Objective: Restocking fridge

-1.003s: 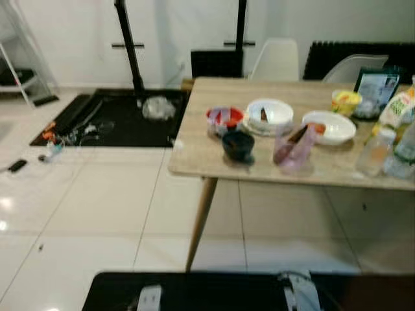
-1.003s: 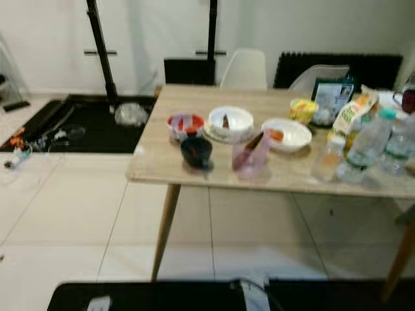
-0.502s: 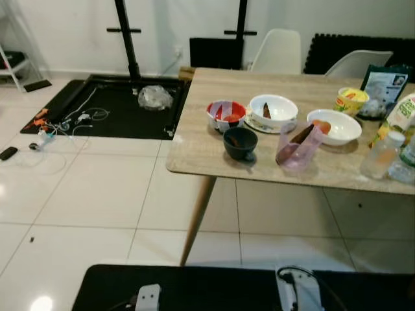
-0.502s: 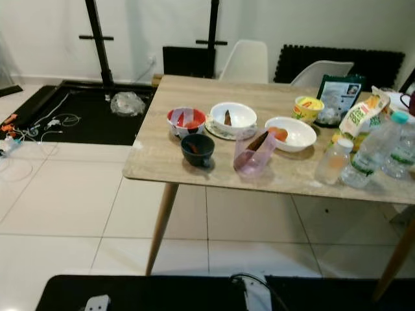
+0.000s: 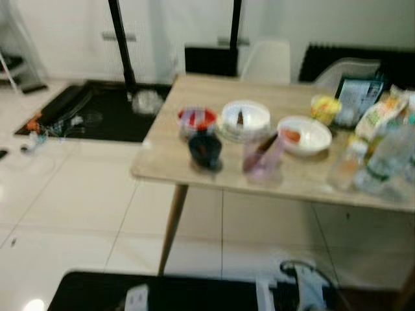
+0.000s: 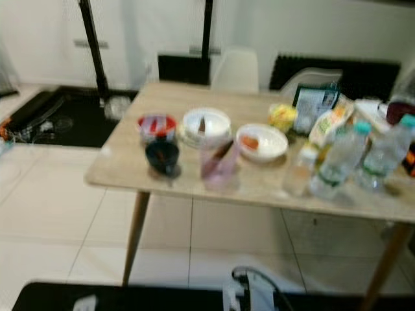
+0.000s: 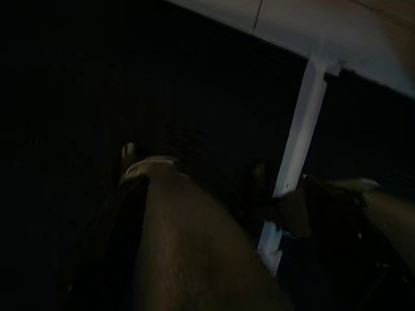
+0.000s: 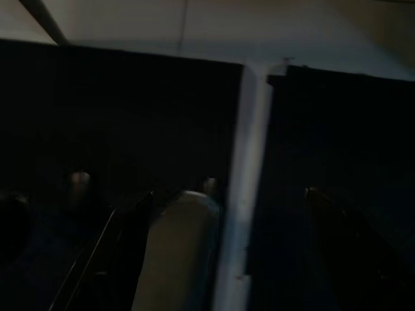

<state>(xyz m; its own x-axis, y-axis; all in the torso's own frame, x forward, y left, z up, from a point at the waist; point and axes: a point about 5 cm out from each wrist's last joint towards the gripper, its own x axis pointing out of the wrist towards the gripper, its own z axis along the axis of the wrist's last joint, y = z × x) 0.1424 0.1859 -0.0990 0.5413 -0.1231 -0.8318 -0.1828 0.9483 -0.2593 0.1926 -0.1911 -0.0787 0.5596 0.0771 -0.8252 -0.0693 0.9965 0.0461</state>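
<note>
The table stands ahead of the robot, its long axis running left to right, with the goods to restock at its right end — clear bottles near the edge, a carton just behind them. That side lies nearer the right arm. Bowls, a dark cup and a pink jug sit mid-table. The left gripper and right gripper hang in shade over something dark; their fingers stand open. Against the previous frame the whole picture has slid left and blurred — camera motion, while the items on the table lie as before.
</note>
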